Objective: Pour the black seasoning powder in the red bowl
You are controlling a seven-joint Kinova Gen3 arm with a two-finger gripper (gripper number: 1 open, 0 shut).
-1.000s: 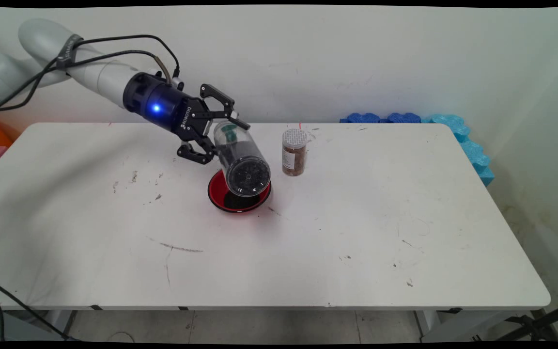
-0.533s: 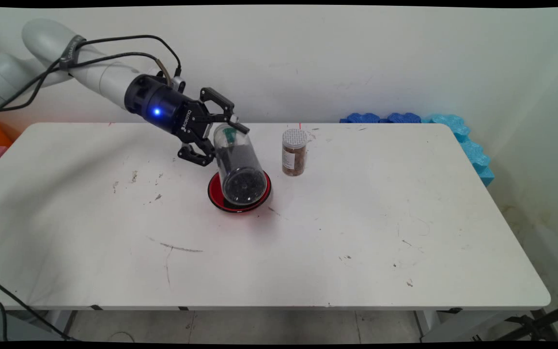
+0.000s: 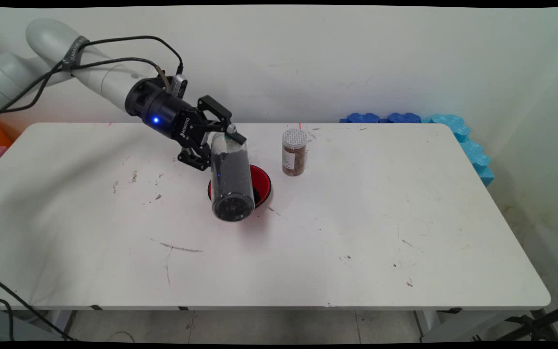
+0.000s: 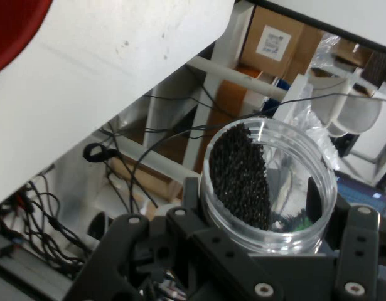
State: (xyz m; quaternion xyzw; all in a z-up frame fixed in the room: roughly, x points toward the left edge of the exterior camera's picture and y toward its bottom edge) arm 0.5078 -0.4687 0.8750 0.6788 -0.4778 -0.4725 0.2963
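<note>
Pincer (image 3: 220, 140) clamps clear jar (image 3: 231, 179) of black grains, long axis tilted, closed base down in front of red bowl (image 3: 262, 180).

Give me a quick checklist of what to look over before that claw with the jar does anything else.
1. Claw gripping the jar: ok, shut on its upper end.
2. Jar's open mouth over the red bowl: not ok, it is at the upper end by the claw.
3. Black grains inside the jar: ok, plenty there.
4. Spice bottle upright and apart from the jar: ok.
5. Grains in the bowl: cannot tell, jar hides most of it.
</note>
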